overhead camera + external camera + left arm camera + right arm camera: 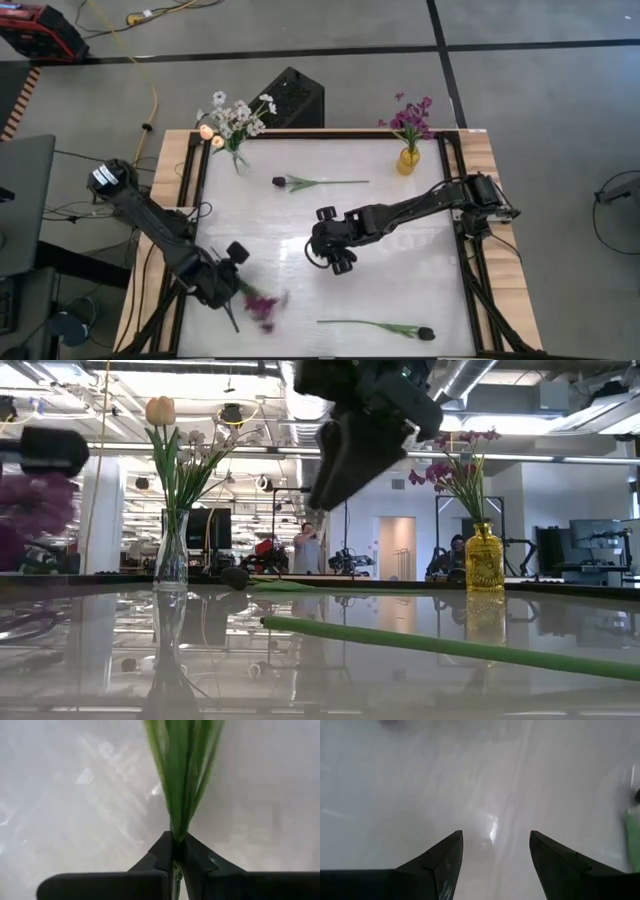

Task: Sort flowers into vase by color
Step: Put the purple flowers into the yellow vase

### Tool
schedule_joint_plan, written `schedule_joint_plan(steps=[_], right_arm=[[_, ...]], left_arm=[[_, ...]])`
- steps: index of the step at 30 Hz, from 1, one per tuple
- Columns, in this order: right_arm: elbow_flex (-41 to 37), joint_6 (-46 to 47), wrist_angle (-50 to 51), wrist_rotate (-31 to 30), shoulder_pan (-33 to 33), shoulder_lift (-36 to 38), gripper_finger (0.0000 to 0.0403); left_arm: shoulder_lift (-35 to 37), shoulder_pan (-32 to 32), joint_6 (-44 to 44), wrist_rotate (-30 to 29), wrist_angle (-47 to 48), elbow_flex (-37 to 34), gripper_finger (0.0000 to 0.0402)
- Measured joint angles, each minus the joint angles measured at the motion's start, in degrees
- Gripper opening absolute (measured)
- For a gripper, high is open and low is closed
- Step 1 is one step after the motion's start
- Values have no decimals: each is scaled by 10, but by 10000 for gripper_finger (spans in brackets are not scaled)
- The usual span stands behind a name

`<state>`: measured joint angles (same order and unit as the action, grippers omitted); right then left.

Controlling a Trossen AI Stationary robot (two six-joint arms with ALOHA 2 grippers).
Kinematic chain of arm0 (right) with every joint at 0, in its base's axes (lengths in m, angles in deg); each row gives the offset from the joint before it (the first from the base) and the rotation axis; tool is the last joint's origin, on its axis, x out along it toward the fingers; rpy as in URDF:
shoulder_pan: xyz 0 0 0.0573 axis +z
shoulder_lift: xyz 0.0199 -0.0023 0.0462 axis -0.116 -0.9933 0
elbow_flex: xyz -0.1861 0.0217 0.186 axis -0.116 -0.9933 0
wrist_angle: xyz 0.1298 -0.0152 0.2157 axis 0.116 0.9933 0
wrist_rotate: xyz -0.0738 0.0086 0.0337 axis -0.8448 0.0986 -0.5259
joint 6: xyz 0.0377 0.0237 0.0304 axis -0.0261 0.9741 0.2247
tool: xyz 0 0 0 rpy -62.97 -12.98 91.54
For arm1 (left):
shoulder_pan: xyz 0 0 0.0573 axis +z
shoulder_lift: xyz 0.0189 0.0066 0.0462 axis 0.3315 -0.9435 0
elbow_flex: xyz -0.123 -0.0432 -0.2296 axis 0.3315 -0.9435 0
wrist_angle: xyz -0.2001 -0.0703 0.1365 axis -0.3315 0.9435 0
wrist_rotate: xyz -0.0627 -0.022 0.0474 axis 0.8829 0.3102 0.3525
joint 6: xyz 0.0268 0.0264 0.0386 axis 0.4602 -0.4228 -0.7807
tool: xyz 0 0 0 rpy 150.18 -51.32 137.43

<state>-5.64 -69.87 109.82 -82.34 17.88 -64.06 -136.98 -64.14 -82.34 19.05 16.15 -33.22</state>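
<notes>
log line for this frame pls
left gripper: shut on purple flower | right gripper: open, empty, mid-table | dark-bud flowers: on table

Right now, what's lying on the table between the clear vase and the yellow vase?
In the high view, only a dark-budded flower lies between the clear vase and the yellow vase.

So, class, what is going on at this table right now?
The left claw is shut on a purple flower's green stem at the near left of the table. The right claw hangs open over the middle. Two dark-budded flowers lie loose; the clear vase and yellow vase already hold flowers.
</notes>
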Motion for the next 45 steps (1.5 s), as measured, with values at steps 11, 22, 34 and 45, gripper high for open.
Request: schedule_joint_plan(steps=[11, 22, 34, 45], right_arm=[[-4, 120, 130, -2, -5, 4, 256], [-142, 115, -71, -84, -14, 63, 232], [-246, 10, -585, 30, -27, 82, 209], [-227, 70, -763, 111, -53, 26, 237]], left_arm=[[154, 18, 70, -124, -101, 0, 3], [229, 18, 5, -193, -415, -104, 2], [231, 72, -124, -286, -765, -205, 2], [230, 147, -102, -214, -774, -206, 2]])
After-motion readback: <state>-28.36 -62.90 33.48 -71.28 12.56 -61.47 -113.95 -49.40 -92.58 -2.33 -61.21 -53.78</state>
